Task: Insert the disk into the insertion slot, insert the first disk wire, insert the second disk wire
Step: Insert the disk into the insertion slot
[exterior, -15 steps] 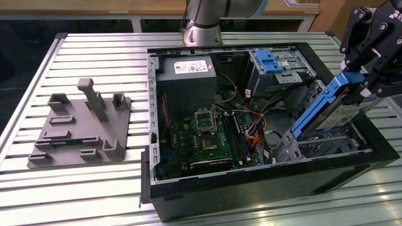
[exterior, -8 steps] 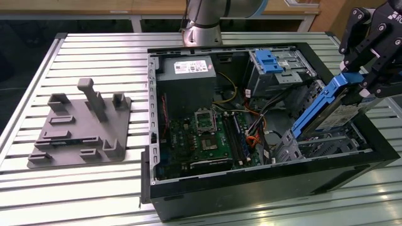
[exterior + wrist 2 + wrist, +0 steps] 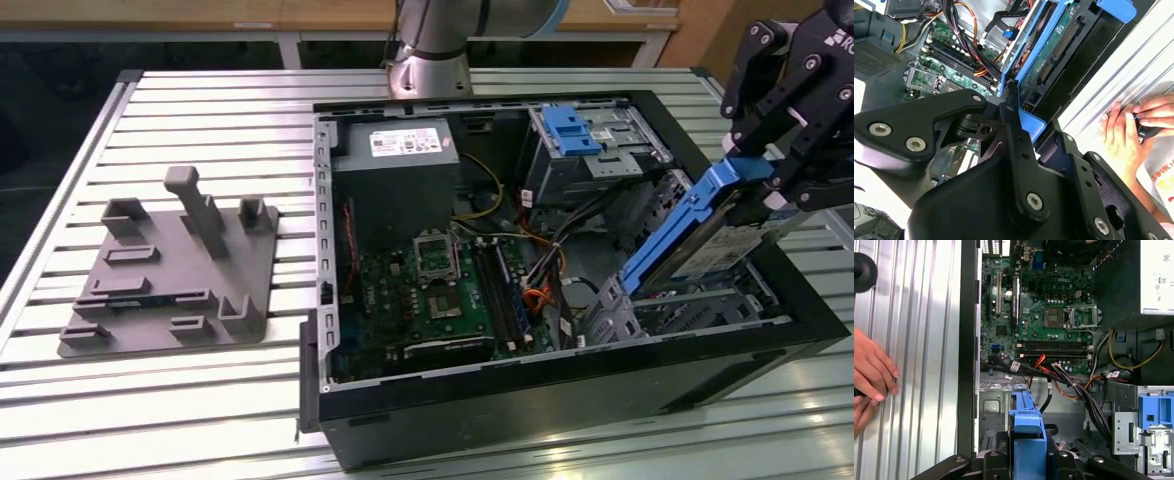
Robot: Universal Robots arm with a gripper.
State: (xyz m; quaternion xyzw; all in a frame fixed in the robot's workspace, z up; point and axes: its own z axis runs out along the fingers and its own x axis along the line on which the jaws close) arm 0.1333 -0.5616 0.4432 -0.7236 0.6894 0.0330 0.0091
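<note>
My gripper (image 3: 763, 178) hangs over the open computer case at the exterior view's right, shut on the disk (image 3: 727, 250). The disk is a silver drive in a bright blue bracket (image 3: 683, 228). It is steeply tilted, and its lower end dips into the case just above the insertion slot (image 3: 694, 300), a grey perforated cage at the case's near right corner. In the second wrist view the disk (image 3: 1054, 45) shows its circuit side and connectors, pinched by a black finger (image 3: 1013, 112). In the first wrist view the blue bracket (image 3: 1028, 430) stands over the grey bay (image 3: 995, 407).
A taller grey cage with a blue latch (image 3: 581, 135) stands behind the slot. Bundled wires (image 3: 1069, 382) run between the motherboard (image 3: 427, 290) and the cages, with the power supply (image 3: 394, 170) beyond. A person's hands (image 3: 1131, 125) rest beside the case. A grey fixture (image 3: 167, 270) sits on the slatted table.
</note>
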